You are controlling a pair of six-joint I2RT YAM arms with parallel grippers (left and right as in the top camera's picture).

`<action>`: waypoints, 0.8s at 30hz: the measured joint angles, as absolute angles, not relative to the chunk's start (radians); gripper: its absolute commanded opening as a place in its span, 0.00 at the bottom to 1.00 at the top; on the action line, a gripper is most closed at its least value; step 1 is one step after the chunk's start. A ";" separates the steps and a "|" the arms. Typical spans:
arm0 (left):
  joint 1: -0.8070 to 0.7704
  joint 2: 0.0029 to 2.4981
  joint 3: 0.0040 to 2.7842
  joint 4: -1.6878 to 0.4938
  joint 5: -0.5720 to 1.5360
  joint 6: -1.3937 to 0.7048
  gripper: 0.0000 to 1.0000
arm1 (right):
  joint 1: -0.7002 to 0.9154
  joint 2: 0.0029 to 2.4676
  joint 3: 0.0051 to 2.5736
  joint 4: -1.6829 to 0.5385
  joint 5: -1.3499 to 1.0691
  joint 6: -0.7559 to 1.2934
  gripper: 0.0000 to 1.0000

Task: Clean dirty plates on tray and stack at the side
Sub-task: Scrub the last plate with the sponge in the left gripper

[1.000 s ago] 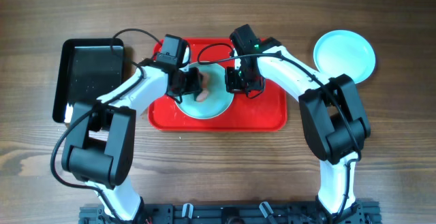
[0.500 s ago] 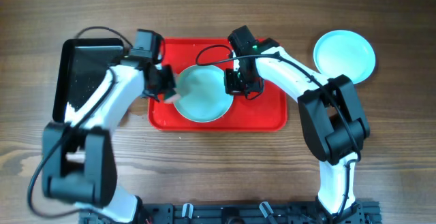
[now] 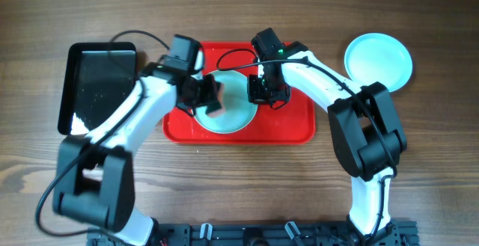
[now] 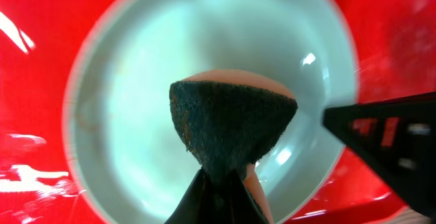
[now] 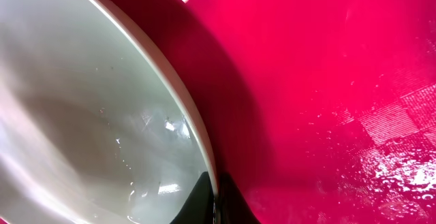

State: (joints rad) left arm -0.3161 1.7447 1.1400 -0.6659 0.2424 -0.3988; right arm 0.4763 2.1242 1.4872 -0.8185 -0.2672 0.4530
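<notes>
sponge [image 4: 231,125] on 1 plate [image 4: 136,88], red tray [image 3: 299,128]

Two plates are in view: one plate [image 3: 236,110] lies on the red tray [image 3: 299,130], the other plate [image 3: 378,61] right of it. Two trays: the red one and a black tray [image 3: 97,81] left of it. One sponge [image 3: 213,100] and two robot arms, the left arm [image 3: 131,115] and the right arm [image 3: 318,78], reach over the red tray.

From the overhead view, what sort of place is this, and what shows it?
Probably a robotics test bench, not a kitchen: a left arm and right arm at a wooden table, a sponge held over a plate on a red tray.
</notes>
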 measured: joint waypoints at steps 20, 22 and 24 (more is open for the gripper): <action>-0.356 1.866 1.146 -0.641 -0.223 -0.370 0.04 | 0.488 2.124 1.487 -0.810 -0.288 0.476 0.04; -0.357 1.869 1.145 -0.590 -0.244 -0.341 0.04 | 0.488 2.124 1.488 -0.810 -0.288 0.479 0.04; -0.358 1.873 1.145 -0.553 -0.265 -0.320 0.04 | 0.488 2.124 1.489 -0.810 -0.288 0.483 0.04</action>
